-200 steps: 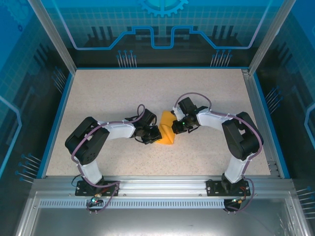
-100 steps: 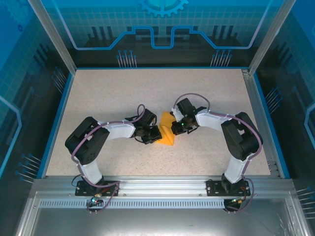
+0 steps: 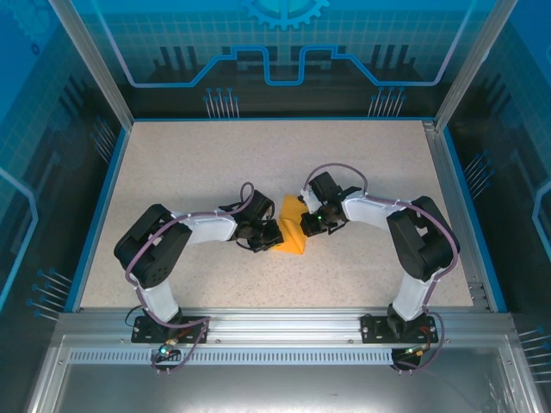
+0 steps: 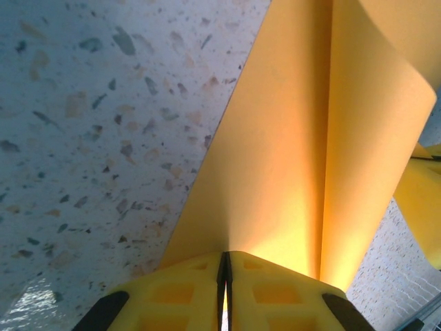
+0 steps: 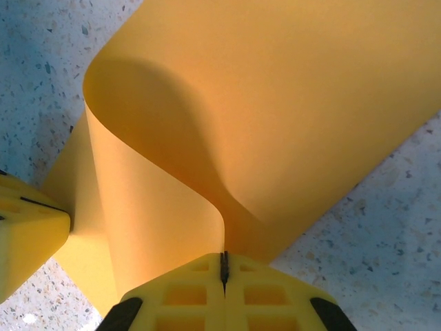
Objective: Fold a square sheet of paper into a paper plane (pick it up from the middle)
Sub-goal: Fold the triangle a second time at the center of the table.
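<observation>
The square sheet of paper (image 3: 291, 232), orange-yellow, lies at the table's middle, bent over on itself between both arms. My left gripper (image 3: 274, 237) is at its left edge; in the left wrist view the yellow fingers (image 4: 189, 293) are slightly open at the paper (image 4: 289, 158), which rises away with one sharp crease. My right gripper (image 3: 303, 222) holds the right edge; its fingers (image 5: 262, 289) are shut on the paper (image 5: 275, 103), which curls over in a loop. The left gripper's finger (image 5: 27, 227) shows at the left of the right wrist view.
The speckled table (image 3: 207, 163) is bordered by a blue rim and metal frame posts (image 3: 90, 64). Both arm bases are bolted to the near rail (image 3: 275, 323). Open tabletop lies behind and to both sides of the paper.
The right gripper has not moved. The left arm has stayed put.
</observation>
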